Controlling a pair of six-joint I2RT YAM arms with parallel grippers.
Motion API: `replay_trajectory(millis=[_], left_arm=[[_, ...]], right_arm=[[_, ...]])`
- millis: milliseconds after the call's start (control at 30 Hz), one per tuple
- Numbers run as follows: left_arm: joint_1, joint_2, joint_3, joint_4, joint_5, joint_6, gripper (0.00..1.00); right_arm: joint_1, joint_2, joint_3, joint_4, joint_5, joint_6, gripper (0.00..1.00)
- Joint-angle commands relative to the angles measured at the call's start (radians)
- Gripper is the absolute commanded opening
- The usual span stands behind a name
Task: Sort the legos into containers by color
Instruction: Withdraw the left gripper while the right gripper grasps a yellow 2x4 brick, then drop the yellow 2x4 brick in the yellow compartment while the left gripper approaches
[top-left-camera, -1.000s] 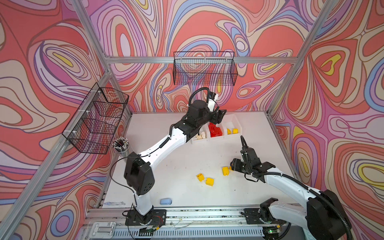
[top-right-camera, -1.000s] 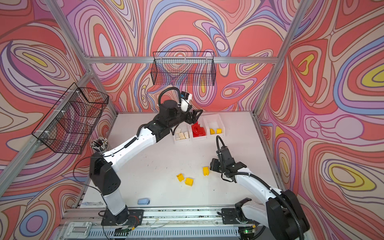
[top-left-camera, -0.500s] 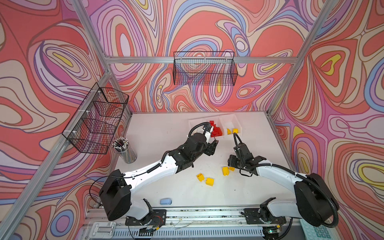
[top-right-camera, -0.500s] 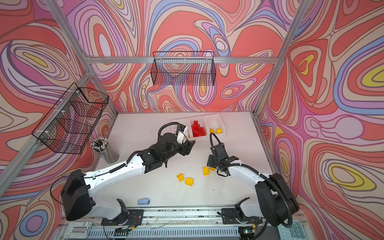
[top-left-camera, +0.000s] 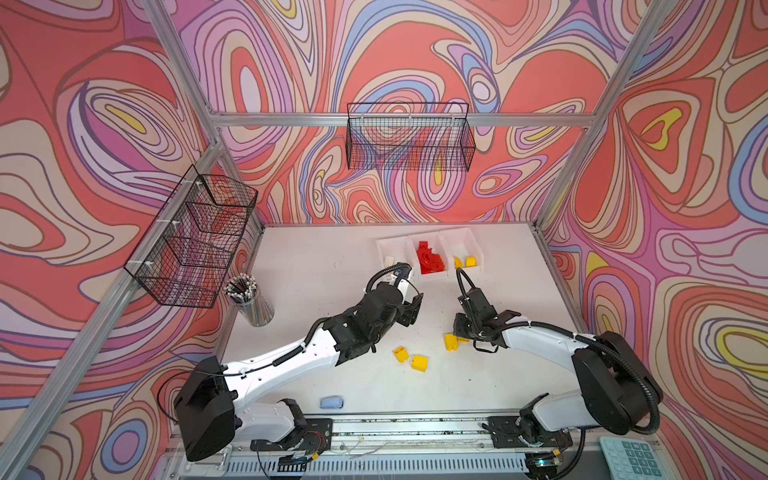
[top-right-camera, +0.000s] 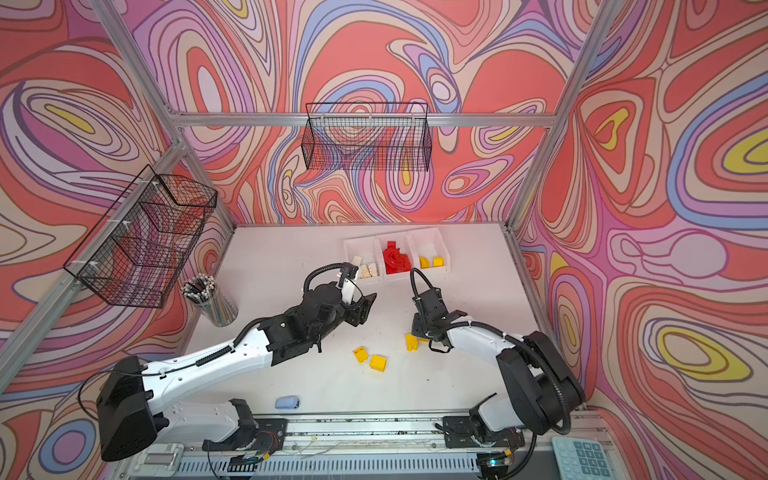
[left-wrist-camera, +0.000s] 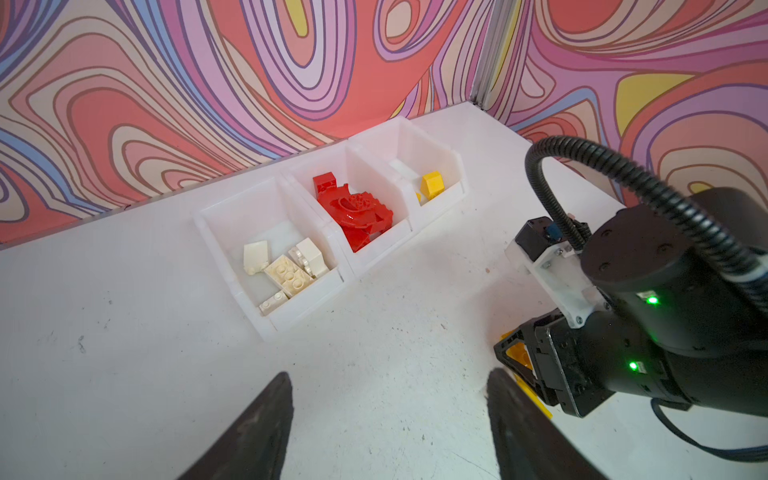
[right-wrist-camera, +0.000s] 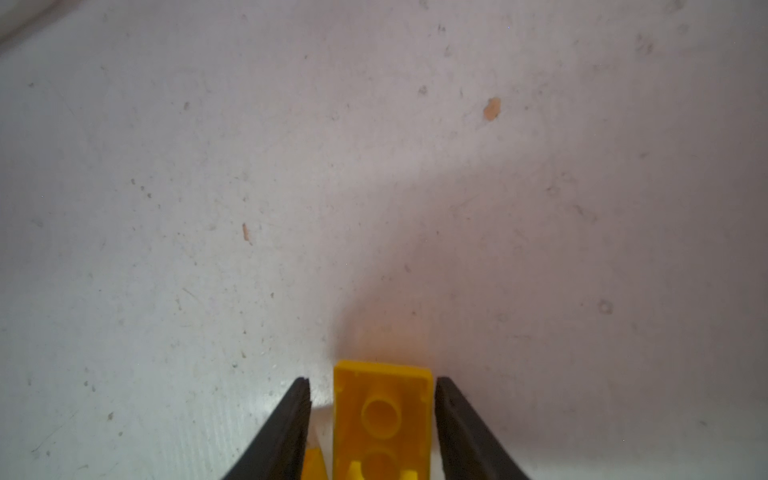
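The row of three white open plastic bins (left-wrist-camera: 303, 305) sits at the far side of the white desk (top-left-camera: 316, 257), and it's mostly sorted already. There are cream-white studded bricks (left-wrist-camera: 291, 270) in one end bin, red bricks with the big red arch piece (left-wrist-camera: 357, 212) in the middle, and a couple of yellow bricks (left-wrist-camera: 431, 185) in the other end bin. Out in front of the bins, on the robot's side, are two loose yellow bricks (top-left-camera: 419, 362). A bit nearer the yellow bin there's an upside-down yellow brick (right-wrist-camera: 382, 415) that the right jaws are straddling. One black fingertip (right-wrist-camera: 455, 415) is right up against it and the other side shows a sliver of desk, so they're narrowed around it but not clamped. A second yellow brick (top-left-camera: 451, 341) sits just beside them. The left jaws hang over bare desk in front of the cream bin, spread wide with nothing between. In a top view that arm's black cable (top-left-camera: 392, 271) covers the cream bin's front corner. Well away from the bins are a metal cup of pencils (top-left-camera: 253, 303), a pale blue rounded block (top-left-camera: 331, 402) and a teal calculator (top-left-camera: 627, 457). Black wire baskets (top-left-camera: 409, 137) hang on the walls, one right behind the bins.
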Motion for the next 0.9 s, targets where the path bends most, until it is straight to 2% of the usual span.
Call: replay_trajectory(millis=[0,400,600,867], left_arm=[[-0.010,0.006,-0.009,-0.022,-0.022,-0.013,0.73],[-0.011,-0.006,-0.032,-0.035,-0.019,-0.017,0.73],[-0.011,-0.009,-0.034,-0.046,-0.013,-0.021,0.73],[-0.011,-0.023,-0.045,-0.098,0.017,-0.047,0.73]], right_arm=[[0.020,0.027,0.018,-0.001,0.032,0.012,0.44],[0.042,0.028,0.043,-0.052,0.081,-0.029,0.17],[0.041,-0.001,0.113,-0.096,0.082,-0.050,0.16],[0.023,0.000,0.289,-0.169,0.130,-0.125,0.16]])
